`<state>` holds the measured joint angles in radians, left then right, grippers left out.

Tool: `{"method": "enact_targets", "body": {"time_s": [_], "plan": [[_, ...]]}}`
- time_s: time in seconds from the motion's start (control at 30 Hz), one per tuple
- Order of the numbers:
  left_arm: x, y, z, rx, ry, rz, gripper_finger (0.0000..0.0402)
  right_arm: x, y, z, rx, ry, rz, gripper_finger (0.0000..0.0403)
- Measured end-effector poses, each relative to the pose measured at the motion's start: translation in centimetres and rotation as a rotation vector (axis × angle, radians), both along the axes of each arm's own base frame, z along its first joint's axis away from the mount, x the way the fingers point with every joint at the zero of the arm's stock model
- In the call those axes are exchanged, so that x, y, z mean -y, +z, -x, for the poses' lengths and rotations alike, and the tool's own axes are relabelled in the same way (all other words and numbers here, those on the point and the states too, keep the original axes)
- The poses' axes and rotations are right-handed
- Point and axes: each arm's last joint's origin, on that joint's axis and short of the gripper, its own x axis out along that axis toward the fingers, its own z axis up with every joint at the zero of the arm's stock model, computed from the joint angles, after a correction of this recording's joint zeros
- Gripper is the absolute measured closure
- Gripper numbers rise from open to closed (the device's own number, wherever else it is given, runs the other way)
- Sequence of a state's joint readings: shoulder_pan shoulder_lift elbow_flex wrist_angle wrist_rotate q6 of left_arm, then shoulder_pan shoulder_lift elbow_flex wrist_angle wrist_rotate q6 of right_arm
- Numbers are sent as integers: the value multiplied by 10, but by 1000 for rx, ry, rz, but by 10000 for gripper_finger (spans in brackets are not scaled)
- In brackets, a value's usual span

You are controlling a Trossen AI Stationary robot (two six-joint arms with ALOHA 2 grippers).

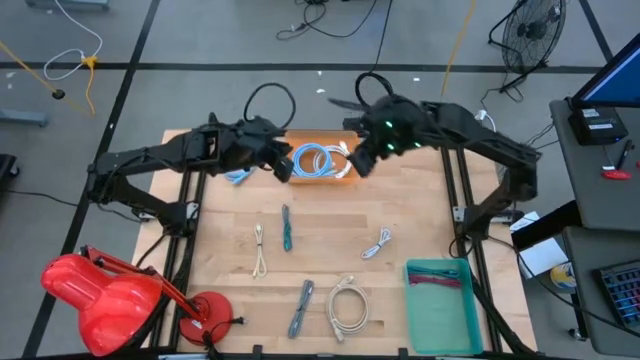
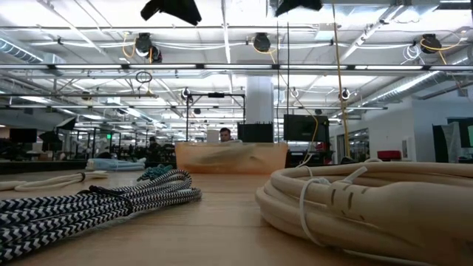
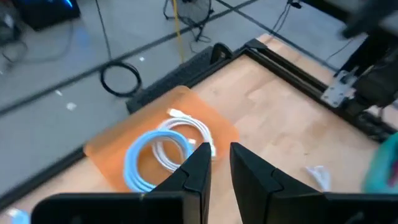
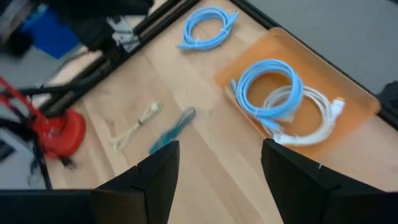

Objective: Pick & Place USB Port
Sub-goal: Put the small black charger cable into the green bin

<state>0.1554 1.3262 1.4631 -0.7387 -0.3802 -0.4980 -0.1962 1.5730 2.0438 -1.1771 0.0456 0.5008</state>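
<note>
An orange tray (image 1: 322,143) sits at the table's far middle, with a blue coiled USB cable (image 1: 312,160) and a white one (image 1: 341,165) lying flat in it. My left gripper (image 1: 283,166) hovers at the tray's left end. In the left wrist view its fingers (image 3: 219,149) stand a narrow gap apart with nothing between them. My right gripper (image 1: 362,160) hovers at the tray's right end. It is half open and empty in the right wrist view (image 4: 220,146), high above the blue coil (image 4: 268,87) and the white coil (image 4: 305,115).
Another blue coil (image 1: 240,177) lies left of the tray. Loose on the table are a teal cable (image 1: 287,228), a thin beige cable (image 1: 260,250), a white-blue cable (image 1: 377,243), a grey braided cable (image 1: 301,307) and a beige coil (image 1: 347,303). A teal bin (image 1: 445,305) stands near right.
</note>
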Motion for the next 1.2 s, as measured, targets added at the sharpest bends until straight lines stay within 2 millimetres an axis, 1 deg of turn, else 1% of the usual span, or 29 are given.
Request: {"method": "enact_targets", "body": {"time_s": [0.1,0.23,0.33,0.4,0.47,0.6,0.7,0.8,0.9,1.07,1.2], "plan": [[-1,-2,1,18,8,79,339,-20,8,20,-26,12,35,192],[5,-5,1,38,-13,233,339,-46,15,46,-40,38,47,192],[16,-10,-2,20,-35,322,339,-64,9,63,-38,81,31,193],[25,-15,-3,-10,-48,365,339,-74,0,74,-31,98,4,194],[34,-20,-7,-38,-53,413,339,-80,-14,85,-38,92,-37,195],[55,-30,-15,-79,-81,491,339,-90,-48,102,-41,62,-133,195],[73,-38,-25,-102,-111,525,339,-97,-75,111,-23,53,-191,195],[94,-51,-37,-148,-166,581,339,-103,-101,112,18,41,-243,195],[119,-71,-49,-247,-223,655,339,-107,-122,107,95,40,-303,195],[165,-115,-65,-434,-243,761,339,-112,-146,94,235,52,-378,195],[204,-150,-73,-560,-267,868,339,-112,-161,89,272,36,-405,195]]}}
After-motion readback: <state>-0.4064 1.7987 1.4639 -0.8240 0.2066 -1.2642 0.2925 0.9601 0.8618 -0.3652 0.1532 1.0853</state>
